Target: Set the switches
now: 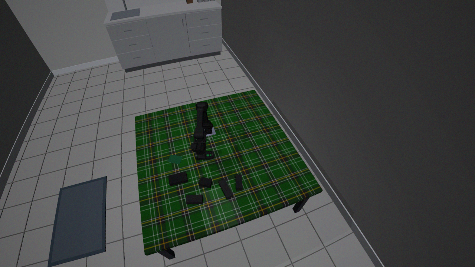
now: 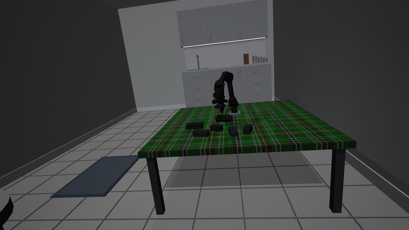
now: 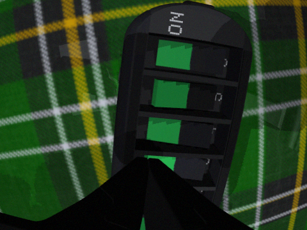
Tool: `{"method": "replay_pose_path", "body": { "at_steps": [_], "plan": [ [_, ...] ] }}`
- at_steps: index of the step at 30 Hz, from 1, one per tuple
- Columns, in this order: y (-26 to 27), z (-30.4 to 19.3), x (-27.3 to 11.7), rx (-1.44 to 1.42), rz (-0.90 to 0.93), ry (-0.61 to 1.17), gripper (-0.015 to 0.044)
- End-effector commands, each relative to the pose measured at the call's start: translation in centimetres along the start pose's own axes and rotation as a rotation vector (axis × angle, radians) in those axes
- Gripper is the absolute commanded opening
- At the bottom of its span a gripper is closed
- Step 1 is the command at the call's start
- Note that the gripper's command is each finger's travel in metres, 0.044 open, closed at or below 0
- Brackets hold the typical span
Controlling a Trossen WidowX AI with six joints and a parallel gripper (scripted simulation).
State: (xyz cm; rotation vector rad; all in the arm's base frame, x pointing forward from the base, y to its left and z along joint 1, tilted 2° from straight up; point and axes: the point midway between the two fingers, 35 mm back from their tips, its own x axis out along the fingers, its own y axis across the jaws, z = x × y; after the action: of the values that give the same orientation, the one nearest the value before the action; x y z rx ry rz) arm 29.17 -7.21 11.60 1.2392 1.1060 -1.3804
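Observation:
The dark grey controller unit (image 1: 199,156) (image 2: 223,118) (image 3: 204,23) sits on its base, switches up, with its label hidden. In the wrist view three rocker switches show whole, each with a green end at left and a dark end at right; ON is printed at the top end. A fourth switch (image 3: 191,167) is partly covered by my fingers, and the rest are hidden. Which ends are down is not clear. My gripper (image 2: 222,112) (image 3: 146,168) is shut and empty, pointing down over the fourth switch's green end. It appears slightly above the unit.
A flat green card (image 1: 174,158) (image 2: 199,121) lies left of the unit. Several dark blocks lie toward the front, among them a large one (image 1: 177,178) (image 2: 194,126), a small one (image 1: 205,182) (image 2: 216,127) and a long one (image 1: 225,188) (image 2: 233,131). The arm's base stands behind the unit.

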Motion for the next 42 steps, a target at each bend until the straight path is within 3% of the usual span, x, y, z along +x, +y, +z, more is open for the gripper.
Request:
{"method": "replay_pose_path", "body": {
  "at_steps": [1,18,31,42],
  "plan": [
    [-1.9,-1.5,0.0,0.008,0.081,-0.001,0.0000],
    [-8.3,-5.6,2.6,0.012,0.366,0.055,0.0000],
    [-8.1,-5.5,2.5,0.006,0.358,0.048,0.0000],
    [-3.9,-3.0,0.4,-0.008,0.168,0.000,0.0000]
  ]
}}
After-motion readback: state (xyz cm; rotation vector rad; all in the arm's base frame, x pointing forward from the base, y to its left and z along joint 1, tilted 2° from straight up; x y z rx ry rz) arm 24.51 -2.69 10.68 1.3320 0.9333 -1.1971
